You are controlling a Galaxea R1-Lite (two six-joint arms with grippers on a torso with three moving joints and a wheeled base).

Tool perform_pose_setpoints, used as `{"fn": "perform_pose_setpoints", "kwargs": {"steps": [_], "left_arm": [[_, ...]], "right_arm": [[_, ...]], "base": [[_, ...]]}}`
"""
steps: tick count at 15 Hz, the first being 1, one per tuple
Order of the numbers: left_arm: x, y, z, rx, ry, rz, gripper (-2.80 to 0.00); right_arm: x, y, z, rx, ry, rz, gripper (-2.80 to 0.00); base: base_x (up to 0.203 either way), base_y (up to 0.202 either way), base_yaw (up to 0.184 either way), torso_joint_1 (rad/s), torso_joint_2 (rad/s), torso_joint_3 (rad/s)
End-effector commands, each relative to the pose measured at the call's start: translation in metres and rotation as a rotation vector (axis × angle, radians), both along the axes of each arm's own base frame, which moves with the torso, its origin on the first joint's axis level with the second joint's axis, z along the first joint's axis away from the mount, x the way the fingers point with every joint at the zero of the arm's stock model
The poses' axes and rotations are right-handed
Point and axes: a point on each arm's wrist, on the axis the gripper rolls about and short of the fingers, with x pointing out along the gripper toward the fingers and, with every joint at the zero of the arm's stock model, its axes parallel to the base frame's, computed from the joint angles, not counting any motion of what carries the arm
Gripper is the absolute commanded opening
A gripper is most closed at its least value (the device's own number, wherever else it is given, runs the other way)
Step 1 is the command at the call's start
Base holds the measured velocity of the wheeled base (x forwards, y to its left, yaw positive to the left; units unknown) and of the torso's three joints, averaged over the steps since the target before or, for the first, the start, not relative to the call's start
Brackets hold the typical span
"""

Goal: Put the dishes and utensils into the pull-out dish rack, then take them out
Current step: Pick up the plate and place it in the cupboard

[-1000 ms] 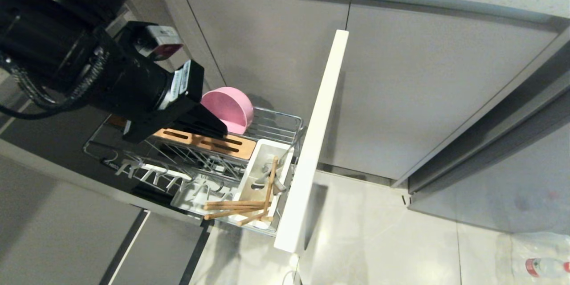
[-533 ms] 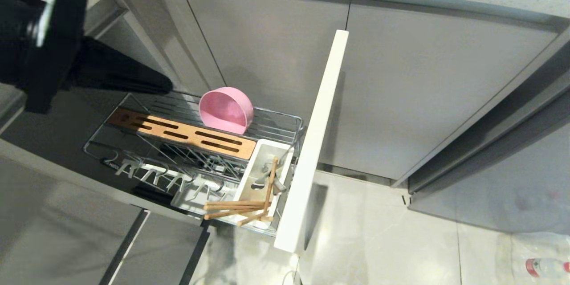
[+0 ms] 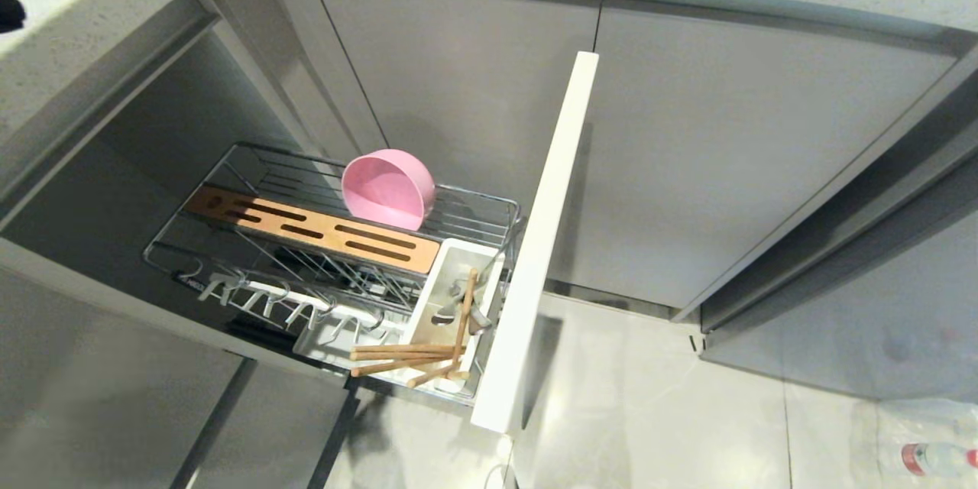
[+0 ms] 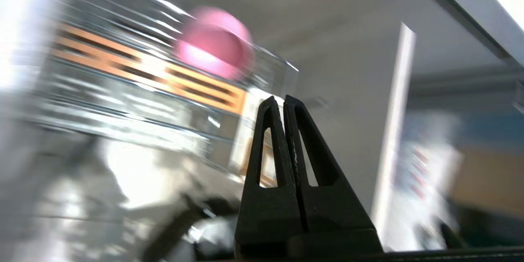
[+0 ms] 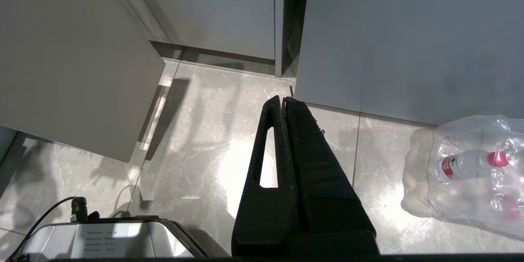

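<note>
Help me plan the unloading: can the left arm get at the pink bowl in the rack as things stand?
Probably yes. The pink bowl stands on edge in the pull-out dish rack with nothing over it; the left gripper, shut and empty, must open first.

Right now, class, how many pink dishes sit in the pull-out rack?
1: the pink bowl, tipped on its side on the rack's rear wires, behind the wooden strip. No pink plate shows.

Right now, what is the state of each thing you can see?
Pull-out dish rack: pulled out, open.
Pink bowl: tipped on its side in the rack.
Chopsticks: lying loose across the white utensil caddy.
Left gripper: shut, empty, away from the rack.
Right gripper: shut, empty, over the floor.
Grey cabinet doors: closed.
</note>
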Motion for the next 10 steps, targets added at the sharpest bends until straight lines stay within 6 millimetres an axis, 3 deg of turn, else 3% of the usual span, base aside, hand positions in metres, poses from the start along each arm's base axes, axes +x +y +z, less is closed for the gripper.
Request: {"fn": "perform_pose_setpoints", "kwargs": {"steps": [1, 4, 10], "left_arm": [[-0.016, 0.009, 0.003, 0.018, -0.046, 0.088, -2.80], [-0.028, 0.017, 0.003, 0.072, -0.079, 0.220, -2.80], [-0.025, 0.031, 0.010, 0.336, -0.145, 0.518, -2.80]], "right_arm": [[0.000, 0.000, 0.000, 0.000, 0.001, 0.000, -2.80], [0.000, 0.000, 0.000, 0.000, 0.001, 0.000, -2.80], [0.000, 0.000, 0.000, 0.000, 0.002, 0.000, -2.80]], "base": [[0.000, 0.000, 0.000, 0.000, 0.00, 0.000], [0.000, 0.000, 0.000, 0.000, 0.00, 0.000], [0.000, 0.000, 0.000, 0.000, 0.00, 0.000]]}}
